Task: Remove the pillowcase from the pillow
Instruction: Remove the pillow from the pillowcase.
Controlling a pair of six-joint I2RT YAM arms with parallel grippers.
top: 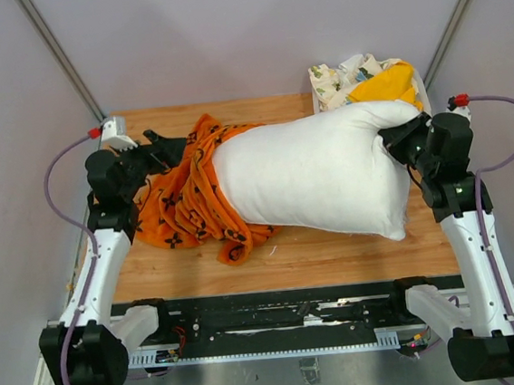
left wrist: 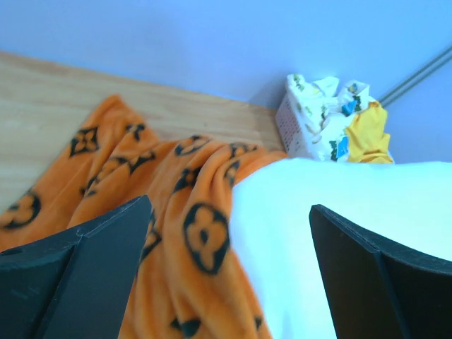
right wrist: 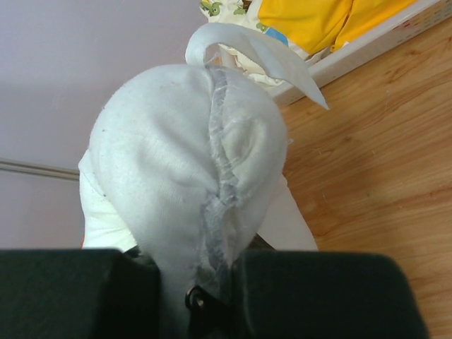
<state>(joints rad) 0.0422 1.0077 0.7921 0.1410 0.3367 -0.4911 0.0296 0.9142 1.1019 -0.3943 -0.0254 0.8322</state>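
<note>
Wooden tabletop [top: 335, 249] enclosed by pale grey walls. The bright orange fabric pillowcase [top: 185, 204], printed with black monogram motifs, is seen bunched on the left half of the table. Only the left end of the plump white stuffed pillow [top: 319, 173] is covered by it, and the pillow lies across the table's centre.

The left gripper [top: 164, 149] is positioned at the far left edge of the pillowcase, pointed toward the pillow, with its arm bent over the table's left side. The right gripper [top: 400, 139] is placed at the pillow's right end.

In the left wrist view the left fingers [left wrist: 85, 268] are shown spread wide, with nothing held between them. In the right wrist view the right fingers [right wrist: 78, 289] are shown pinching the pillow's seamed corner.

A white basket [top: 315, 91] of printed and yellow cloths is seen at the far right corner.
</note>
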